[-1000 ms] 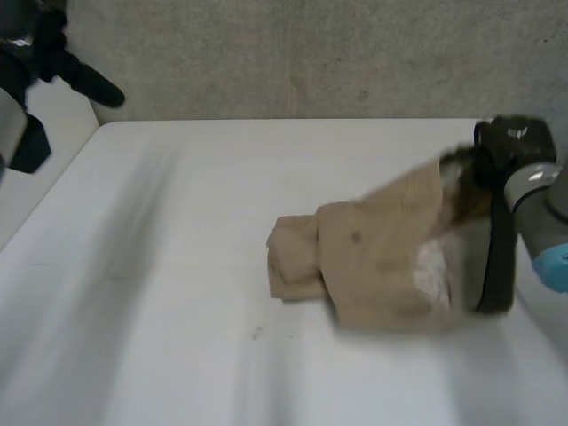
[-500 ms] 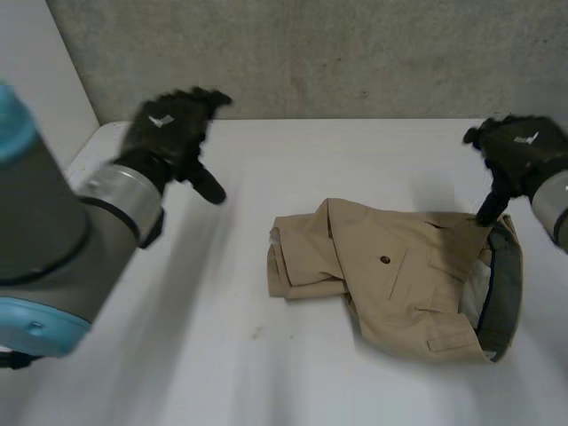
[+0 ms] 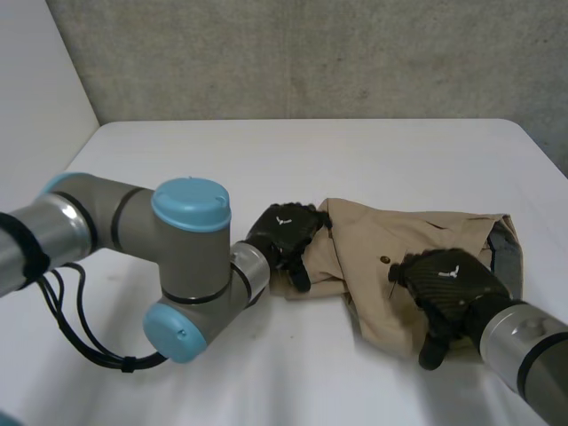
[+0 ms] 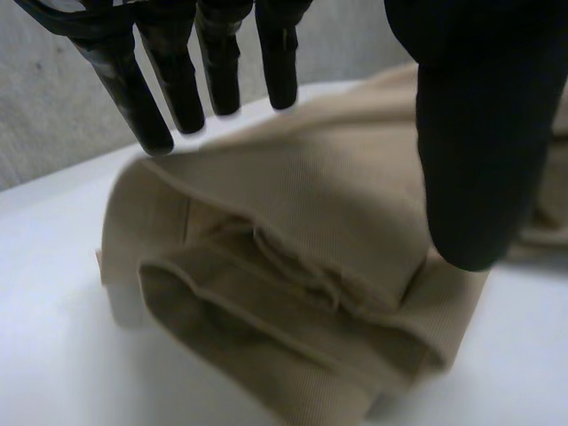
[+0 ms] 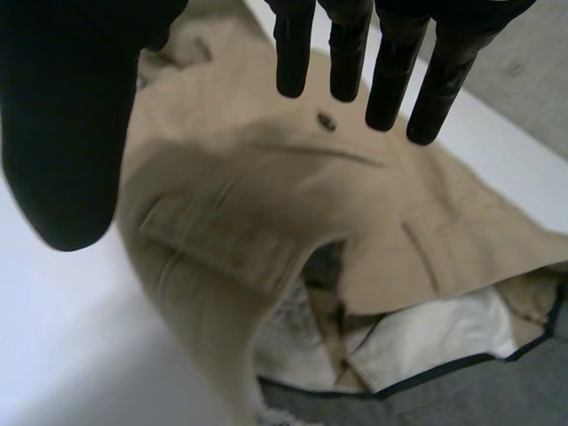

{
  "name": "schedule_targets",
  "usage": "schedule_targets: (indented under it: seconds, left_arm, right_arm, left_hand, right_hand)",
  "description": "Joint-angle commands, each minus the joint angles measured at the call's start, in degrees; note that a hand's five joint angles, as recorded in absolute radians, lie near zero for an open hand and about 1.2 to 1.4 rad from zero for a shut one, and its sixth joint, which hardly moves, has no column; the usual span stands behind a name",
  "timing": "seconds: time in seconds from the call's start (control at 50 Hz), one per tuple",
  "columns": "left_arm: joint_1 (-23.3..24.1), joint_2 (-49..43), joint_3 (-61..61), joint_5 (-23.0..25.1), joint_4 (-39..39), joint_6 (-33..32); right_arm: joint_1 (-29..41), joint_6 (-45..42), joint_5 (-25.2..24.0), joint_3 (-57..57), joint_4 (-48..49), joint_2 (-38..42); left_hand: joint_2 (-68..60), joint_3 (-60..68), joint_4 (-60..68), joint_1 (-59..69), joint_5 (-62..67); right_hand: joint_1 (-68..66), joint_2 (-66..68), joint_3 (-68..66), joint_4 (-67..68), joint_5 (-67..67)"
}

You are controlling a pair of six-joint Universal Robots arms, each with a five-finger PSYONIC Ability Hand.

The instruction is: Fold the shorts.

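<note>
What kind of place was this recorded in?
Probably a robotics lab or test bench: a bare white table stands against a rough grey concrete wall, and the left hand and right hand are at a single pair of tan shorts.

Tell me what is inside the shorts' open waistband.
Inside the shorts, the right wrist view shows white pocket lining and grey waistband facing. Deeper in, the tan cloth covers the rest.
</note>
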State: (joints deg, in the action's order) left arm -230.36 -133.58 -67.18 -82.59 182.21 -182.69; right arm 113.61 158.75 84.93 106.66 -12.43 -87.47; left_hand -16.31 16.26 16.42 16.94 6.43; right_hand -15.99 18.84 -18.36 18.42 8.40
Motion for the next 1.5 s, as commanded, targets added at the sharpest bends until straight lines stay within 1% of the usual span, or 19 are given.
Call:
schedule_targets:
  seconds: [0.02, 0.04, 0.06, 0.2, 0.24, 0.28, 0.36, 0.48, 0.64, 0.74, 0.9, 1.02, 1.08, 1.12, 1.14, 1.16, 1.2, 1.28, 1.5]
  left_arm:
    - [-0.09, -2.47, 0.73, -3.27, -0.02, -7.40]
    - [-0.09, -1.86, 0.73, -5.46, -0.02, -8.55]
    - [0.00, -1.60, 0.73, -6.70, -0.10, -8.73]
    - [-0.09, 13.93, -4.09, -14.09, -1.16, -8.47]
    - [-0.09, 16.51, -5.25, -14.00, -1.25, -8.47]
    - [-0.35, 30.14, -9.44, -13.83, -1.25, -8.47]
    - [-0.70, 41.08, -11.48, -13.91, -1.25, -8.38]
    - [-1.76, 47.62, -12.80, -13.92, -3.18, -8.38]
    - [-5.97, 47.81, -14.65, -13.83, -4.06, -7.86]
    - [-9.40, 44.30, -15.44, -13.48, -3.80, -7.86]
    - [-12.92, 20.69, -7.29, -12.86, -0.64, -8.56]
    - [-17.23, 4.75, 7.66, -13.47, 5.33, -12.51]
    - [-17.05, 1.49, 11.80, -13.48, 10.17, -15.14]
    - [-16.62, 1.48, 11.46, -13.91, 11.67, -15.41]
    - [-16.61, 1.48, 11.45, -13.92, 11.67, -15.41]
    - [-16.09, 1.48, 10.84, -13.83, 11.67, -15.41]
    - [-12.86, 3.40, 6.65, -13.83, 11.41, -15.67]
    - [-10.29, 12.79, -1.35, -14.18, 11.15, -15.68]
    - [-1.94, 31.62, -21.41, -19.80, 3.86, -13.22]
  right_arm:
    - [-1.02, -3.44, 0.77, 1.36, 4.34, 4.49]
    - [-1.37, -4.58, 1.64, 0.84, 5.39, 4.85]
    - [-1.73, -5.02, 2.08, 0.57, 5.84, 4.50]
    - [-1.82, -5.99, 4.90, -5.66, 8.22, -3.40]
    - [-1.82, -5.91, 5.07, -8.81, 7.60, -7.78]
    - [-2.34, -5.82, 4.72, -12.07, 6.90, -11.22]
    - [-2.43, -5.82, 4.64, -17.44, 4.97, -15.80]
    - [-2.61, -5.82, 4.64, -22.98, 1.98, -16.68]
    - [-1.90, -5.99, 4.37, -24.57, -0.84, -13.26]
    - [-0.94, -5.82, 2.62, -24.30, -0.93, -5.11]
    - [1.43, -3.89, 0.68, -27.62, 0.91, 10.44]
    - [1.96, 4.62, 1.03, -33.17, 12.83, 20.22]
    - [1.87, 6.66, 2.78, -33.00, 24.45, 22.69]
    - [1.87, 6.40, 4.62, -33.18, 28.48, 23.82]
    - [1.96, 5.79, 5.85, -33.35, 31.22, 25.23]
    - [2.14, 4.56, 6.13, -33.62, 31.24, 26.20]
    - [2.84, 0.54, 6.83, -34.40, 29.58, 27.87]
    - [3.80, -4.23, 7.10, -32.32, 25.90, 25.53]
    - [3.37, -1.25, 6.48, -22.54, 11.73, 15.04]
  left_hand:
    - [-39.32, 39.36, 39.20, 38.68, 39.19]
    - [-59.81, 59.85, 59.69, 59.18, 59.68]
    - [-63.66, 63.70, 63.54, 63.02, 63.53]
    - [-63.69, 63.74, 63.58, 63.06, 63.57]
    - [-63.69, 63.74, 63.58, 63.06, 63.57]
    - [-63.69, 63.74, 63.58, 63.06, 63.57]
    - [-63.69, 63.74, 63.58, 63.06, 63.57]
    - [-63.69, 63.74, 63.58, 63.06, 63.57]
    - [-63.69, 63.74, 63.58, 63.06, 63.57]
    - [-63.69, 63.74, 63.58, 63.06, 63.57]
    - [-63.69, 63.74, 63.58, 63.06, 63.57]
    - [-63.69, 63.74, 63.58, 63.06, 63.57]
    - [-37.42, 37.47, 37.31, 36.79, 37.30]
    - [-8.86, 8.90, 8.74, 8.22, 8.73]
    - [-8.71, 8.76, 8.60, 8.08, 8.59]
    - [3.61, -3.57, -3.73, -4.24, -3.74]
    - [6.31, -6.26, -6.42, -6.94, -6.43]
    - [6.31, -6.26, -6.42, -6.94, -6.43]
    - [3.40, -3.36, -3.52, -4.04, -3.53]
  right_hand:
    - [-52.31, 49.46, -49.94, 49.88, 49.90]
    - [-63.89, 61.05, -61.53, 61.47, 61.48]
    - [-64.01, 61.16, -61.64, 61.58, 61.60]
    - [-64.01, 61.16, -61.64, 61.58, 61.60]
    - [-64.01, 61.16, -61.64, 61.58, 61.60]
    - [-64.01, 61.16, -61.64, 61.58, 61.60]
    - [-64.01, 61.16, -61.64, 61.58, 61.60]
    - [-64.01, 61.16, -61.64, 61.58, 61.60]
    - [-64.01, 61.16, -61.64, 61.58, 61.60]
    - [-64.01, 61.16, -61.64, 61.58, 61.60]
    - [-64.01, 61.16, -61.64, 61.58, 61.60]
    - [-64.01, 61.16, -61.64, 61.58, 61.60]
    - [-64.01, 61.16, -61.64, 61.58, 61.60]
    - [-64.01, 61.16, -61.64, 61.58, 61.60]
    - [-64.01, 61.16, -61.64, 61.58, 61.60]
    - [-34.93, 32.08, -32.56, 32.50, 32.52]
    - [5.99, -8.84, 8.36, -8.42, -8.40]
    - [5.99, -8.84, 8.36, -8.42, -8.40]
    - [5.99, -8.84, 8.36, -8.42, -8.40]
